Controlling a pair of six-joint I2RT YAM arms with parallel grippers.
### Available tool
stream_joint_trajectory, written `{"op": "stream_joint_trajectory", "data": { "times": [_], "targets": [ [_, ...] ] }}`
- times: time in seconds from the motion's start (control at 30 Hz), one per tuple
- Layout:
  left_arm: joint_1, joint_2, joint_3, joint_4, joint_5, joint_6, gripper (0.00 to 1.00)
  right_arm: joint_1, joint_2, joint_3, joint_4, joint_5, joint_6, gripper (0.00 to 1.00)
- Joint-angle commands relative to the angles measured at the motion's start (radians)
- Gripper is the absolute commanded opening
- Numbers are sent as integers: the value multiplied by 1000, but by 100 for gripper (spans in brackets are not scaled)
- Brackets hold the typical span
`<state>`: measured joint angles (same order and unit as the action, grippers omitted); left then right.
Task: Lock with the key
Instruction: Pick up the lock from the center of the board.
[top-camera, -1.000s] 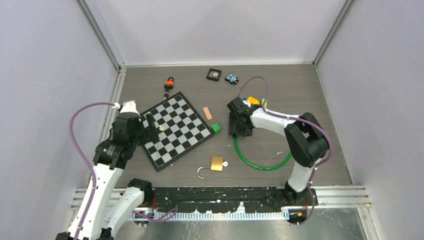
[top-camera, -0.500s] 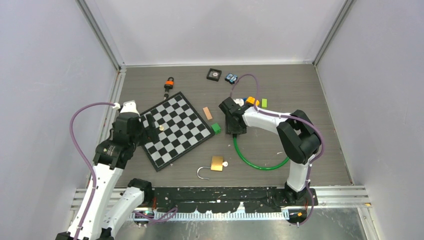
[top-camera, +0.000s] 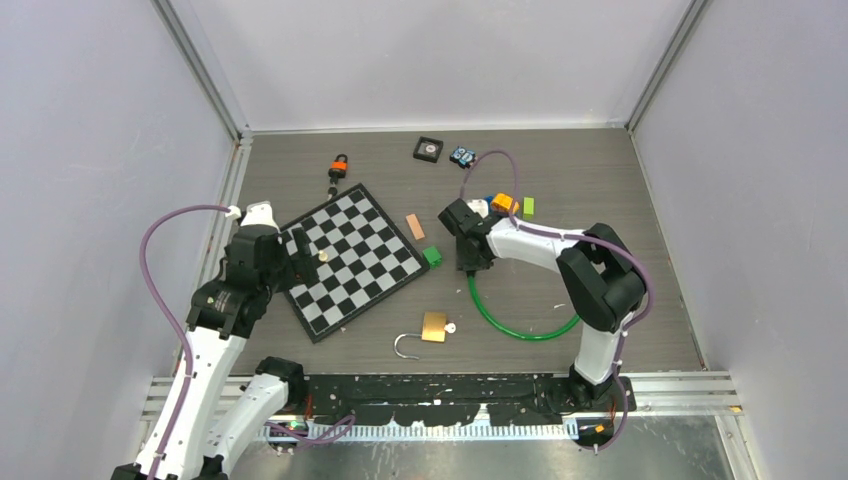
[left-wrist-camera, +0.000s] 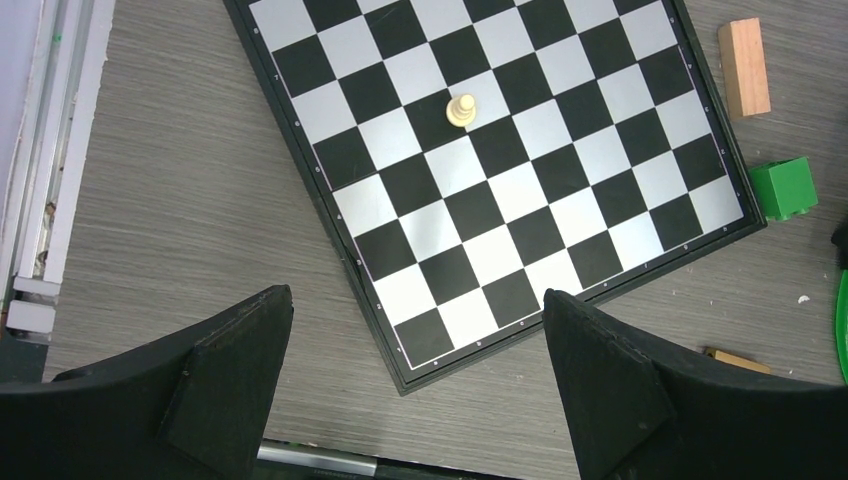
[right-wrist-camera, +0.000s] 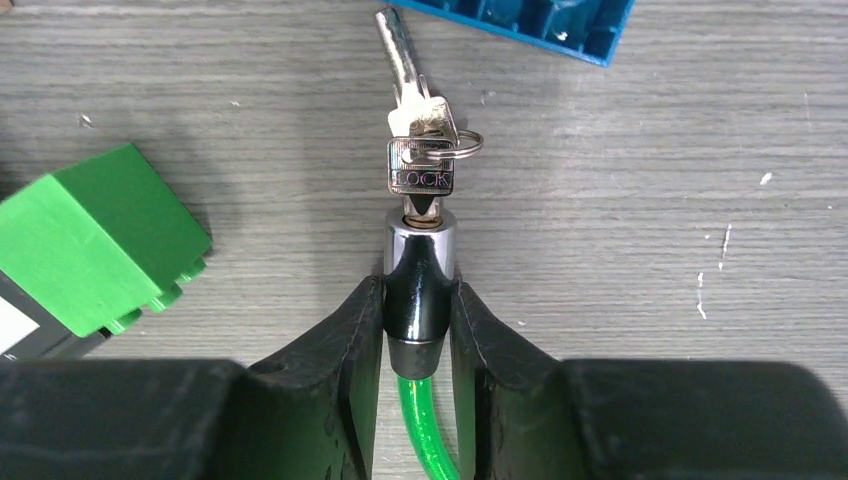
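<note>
Right hand (right-wrist-camera: 418, 292) now clenched on cable lock (right-wrist-camera: 420, 255) barrel, key (right-wrist-camera: 421, 170) stamped LOCK (left hand (left-wrist-camera: 415, 298) spread)

Right wrist view: the blue block (right-wrist-camera: 520, 22) is cut at top, the green cable lock (right-wrist-camera: 420, 300) at bottom.

Items as I count them: one black-and-silver chequered board (top-camera: 350, 262) carrying one cream pawn (left-wrist-camera: 461, 109); two padlocks, one brass padlock (top-camera: 434, 326) and one orange-and-black padlock (top-camera: 339, 166); one green cable lock (right-wrist-camera: 420, 290); two silver keys (right-wrist-camera: 420, 178) on one ring (right-wrist-camera: 462, 146); two green plastic bricks, one dark green brick (top-camera: 432, 256) and one pale green brick (top-camera: 528, 206); one orange brick (top-camera: 505, 202); one tan wooden block (top-camera: 414, 226); one black square frame (top-camera: 428, 149); one blue plate (right-wrist-camera: 540, 25).
</note>
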<state>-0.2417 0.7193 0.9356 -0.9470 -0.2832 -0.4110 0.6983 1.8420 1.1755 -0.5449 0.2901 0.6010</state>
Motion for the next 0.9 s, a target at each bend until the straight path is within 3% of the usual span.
{"op": "stream_joint_trajectory", "data": {
  "times": [0.0, 0.2, 0.5, 0.67, 0.87],
  "targets": [
    [4, -24, 0, 40, 20, 11, 98, 2, -82, -55, -17, 23, -21, 2],
    [4, -102, -18, 108, 111, -26, 98, 1, -309, -121, -4, 4, -88, 1],
    [4, -134, 13, 228, 331, -133, 98, 3, -666, -202, 42, -222, -139, 1],
    [0, -133, -29, 359, 477, -253, 98, 3, -802, -221, 89, -275, -85, 1],
    [-69, -160, -80, 450, 493, -309, 98, 5, -884, -244, 190, -336, 73, 1]
  ]
}}
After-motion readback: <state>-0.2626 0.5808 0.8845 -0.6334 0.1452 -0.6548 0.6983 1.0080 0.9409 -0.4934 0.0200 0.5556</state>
